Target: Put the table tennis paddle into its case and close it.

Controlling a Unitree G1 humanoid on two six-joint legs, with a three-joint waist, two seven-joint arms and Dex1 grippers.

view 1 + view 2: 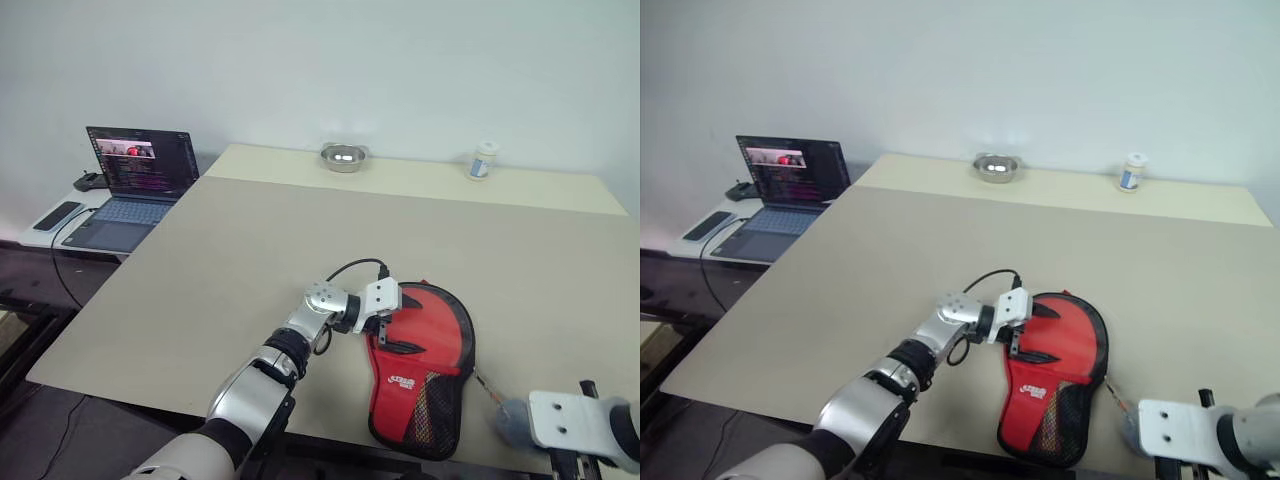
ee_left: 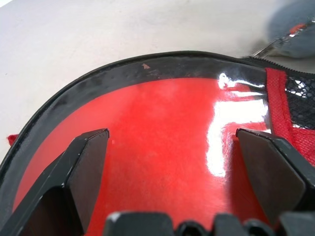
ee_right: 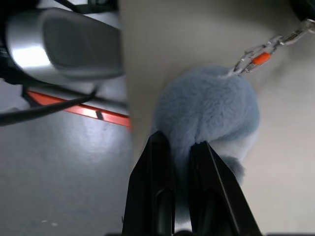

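The left arm reaches in from the near edge of the beige worktop (image 1: 250, 250), forearm angled toward the right, its left gripper (image 1: 392, 322) spread wide and poised over the rounded end of the case (image 1: 425, 370). The case lies flat near the worktop's front edge, its glossy red face and black mesh upward. The right gripper (image 3: 179, 162), pointing steeply downward at the worktop's near right corner, is pressed together on a grey-blue fluffy pompom (image 3: 206, 113), which a small metal chain (image 3: 268, 46) links to the case's zipper.
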